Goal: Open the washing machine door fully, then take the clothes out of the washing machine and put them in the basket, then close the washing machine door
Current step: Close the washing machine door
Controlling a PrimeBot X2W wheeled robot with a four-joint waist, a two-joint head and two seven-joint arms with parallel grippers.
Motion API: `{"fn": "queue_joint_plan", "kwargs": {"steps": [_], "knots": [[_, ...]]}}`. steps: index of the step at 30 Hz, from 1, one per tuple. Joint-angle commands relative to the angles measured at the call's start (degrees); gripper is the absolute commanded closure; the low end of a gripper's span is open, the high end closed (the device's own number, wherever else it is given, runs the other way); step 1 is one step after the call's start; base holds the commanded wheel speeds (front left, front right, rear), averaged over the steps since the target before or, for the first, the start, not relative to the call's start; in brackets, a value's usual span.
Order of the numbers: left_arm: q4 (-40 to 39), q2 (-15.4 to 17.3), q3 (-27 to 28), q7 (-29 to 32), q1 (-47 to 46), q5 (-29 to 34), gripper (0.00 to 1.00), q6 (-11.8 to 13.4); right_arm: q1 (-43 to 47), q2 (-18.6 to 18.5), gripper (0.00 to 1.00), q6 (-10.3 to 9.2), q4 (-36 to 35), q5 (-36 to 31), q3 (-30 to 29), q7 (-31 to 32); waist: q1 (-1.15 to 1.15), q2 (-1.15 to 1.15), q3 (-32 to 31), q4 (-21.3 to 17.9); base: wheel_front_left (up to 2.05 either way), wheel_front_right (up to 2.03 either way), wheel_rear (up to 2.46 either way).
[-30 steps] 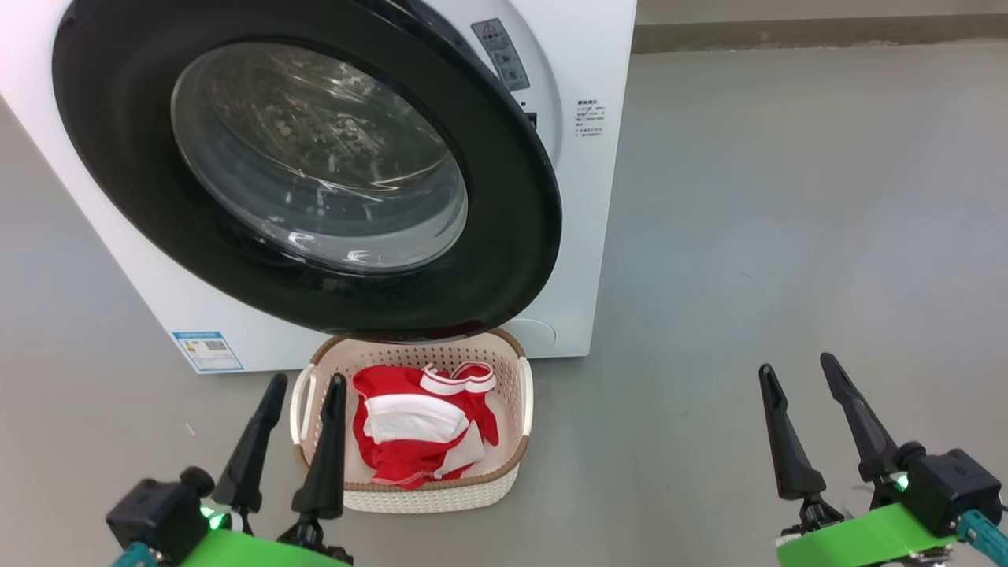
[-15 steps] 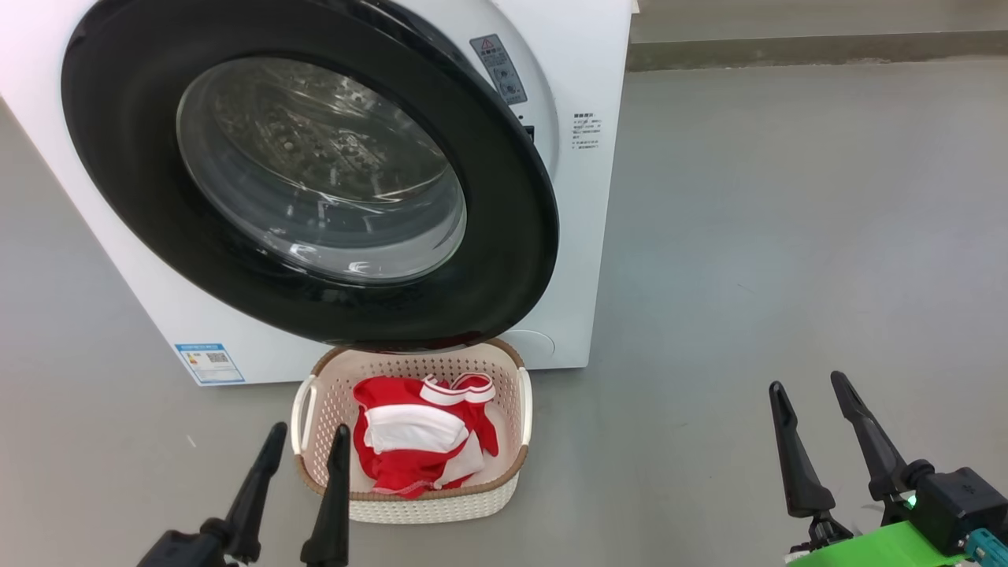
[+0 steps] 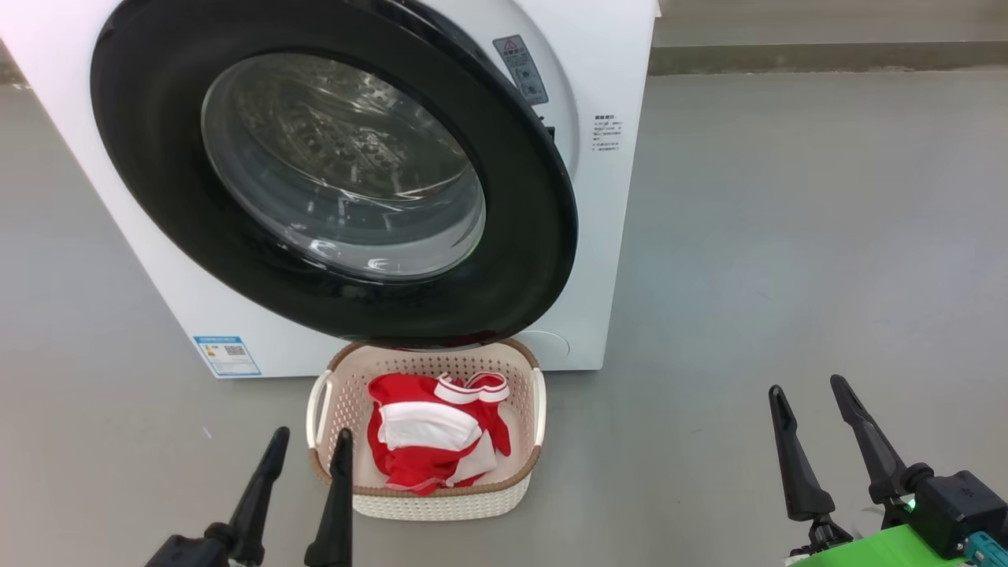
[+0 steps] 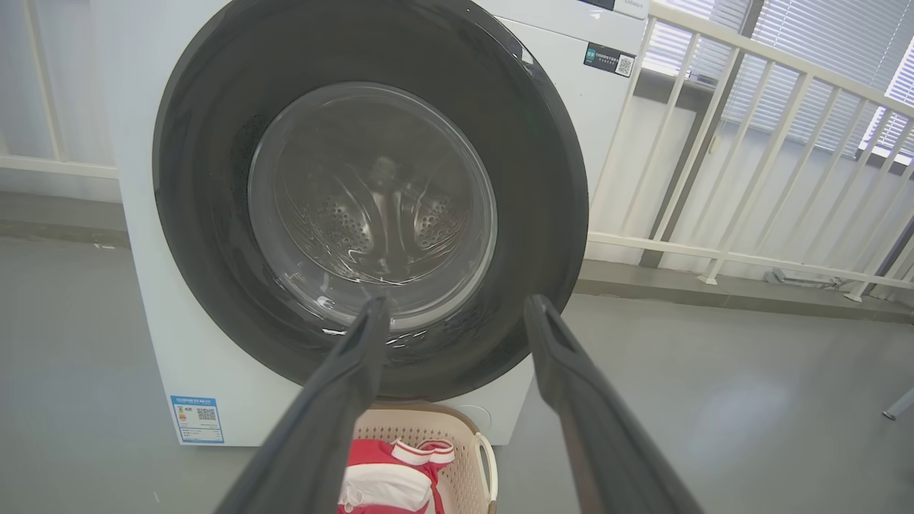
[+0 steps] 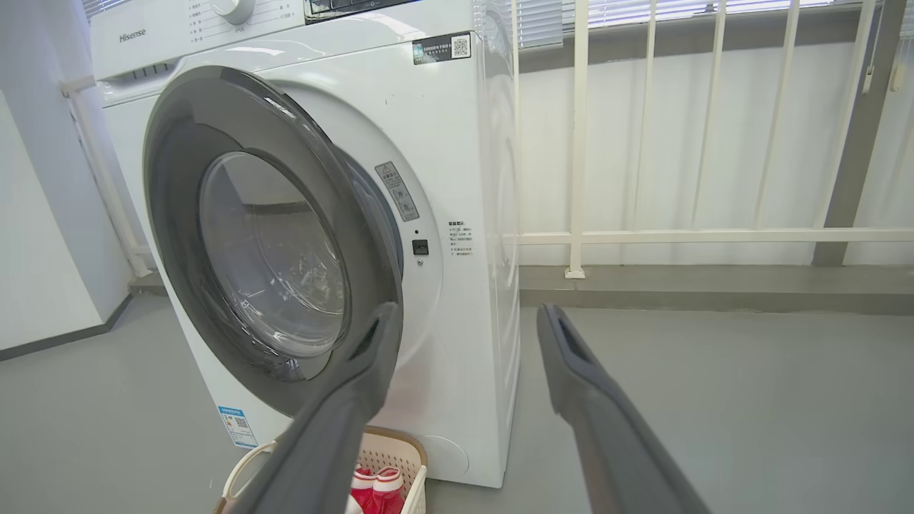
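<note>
Head view is showing the clothes [image 3: 429, 441] lying in the basket [image 3: 433, 504] at six o'clock, under the ajar washing machine door [image 3: 157, 157]. Left gripper [image 3: 312, 433] at seven and right gripper [image 3: 807, 386] at four are gaping wide, empty. Closing is looking like the step left: pushing the door's three-o'clock rim inward.

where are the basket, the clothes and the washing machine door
basket [image 3: 433, 504]: head view, front wall
clothes [image 3: 429, 428]: head view, white panel
washing machine door [image 3: 153, 173]: head view, black rim left of glass
</note>
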Motion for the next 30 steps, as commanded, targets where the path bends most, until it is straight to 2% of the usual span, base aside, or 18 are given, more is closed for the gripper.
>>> {"fn": "queue_joint_plan", "kwargs": {"steps": [1, 2, 3, 4, 5, 7, 8, 9, 23, 30], "knots": [[-1.68, 0.15, 2.07, -0.69, -0.79, 0.34, 0.00, -0.39, -1.04, -0.70, 0.00, 0.35, -1.59, -0.25, 1.24, -0.38, 0.00, 0.00, 0.05, 0.27, 0.00, 0.00, 0.00], [-1.95, 0.08, 1.87, -0.63, -0.85, 0.33, 0.00, -0.42, -1.01, -0.70, 0.00, 0.35, -1.61, -0.32, 1.23, -0.38, 0.00, 0.00, 0.12, 0.54, 0.00, 0.00, 0.00], [-2.25, 0.04, 1.64, -0.52, -0.97, 0.38, 0.00, -0.45, -1.00, -0.70, 0.07, 0.35, -1.63, -0.38, 1.20, -0.38, 0.00, 0.00, 0.21, 0.84, 0.00, 0.00, 0.00], [-2.51, 0.01, 1.43, -0.40, -1.07, 0.43, 0.00, -0.46, -1.02, -0.70, 0.27, 0.35, -1.62, -0.50, 1.23, -0.38, 0.00, 0.00, 0.28, 1.11, 0.00, 0.00, 0.00], [-2.70, 0.00, 1.19, -0.27, -1.20, 0.48, 0.00, -0.53, -1.04, -0.70, 0.51, 0.35, -1.62, -0.57, 1.21, -0.38, 0.00, 0.00, 0.37, 1.46, 0.00, 0.00, 0.00], [-3.02, 0.06, 0.82, -0.13, -1.32, 0.60, 0.00, -0.64, -1.21, -0.70, 0.70, 0.35, -1.44, -0.81, 1.44, -0.38, 0.00, 0.00, 0.54, 2.08, 0.00, 0.00, 0.00], [-3.22, 0.08, 0.62, -0.05, -1.33, 0.68, 0.00, -0.65, -1.37, -0.70, 0.88, 0.35, -1.30, -0.85, 1.53, -0.38, 0.00, 0.00, 0.69, 2.49, 0.00, 0.00, 0.00], [-3.44, 0.09, 0.42, 0.05, -1.37, 0.80, 0.00, -0.63, -1.63, -0.70, 1.00, 0.35, -1.22, -1.02, 1.63, -0.38, 0.00, 0.00, 0.86, 2.93, 0.00, 0.00, 0.00], [-7.17, -0.97, -1.70, 1.40, -3.88, 1.32, 0.00, 0.02, -9.33, -0.70, 1.00, 0.35, 1.81, -6.17, 3.44, -0.38, 0.00, 0.00, 7.08, 10.91, 0.00, 0.00, 0.00], [-7.41, -1.43, -1.73, 1.02, -4.97, 1.10, 0.00, -0.06, -14.86, -1.67, 1.00, 0.35, 3.94, -7.81, 4.46, 0.18, 0.00, 0.00, 9.98, 12.32, 0.00, 0.00, 0.00]]}}
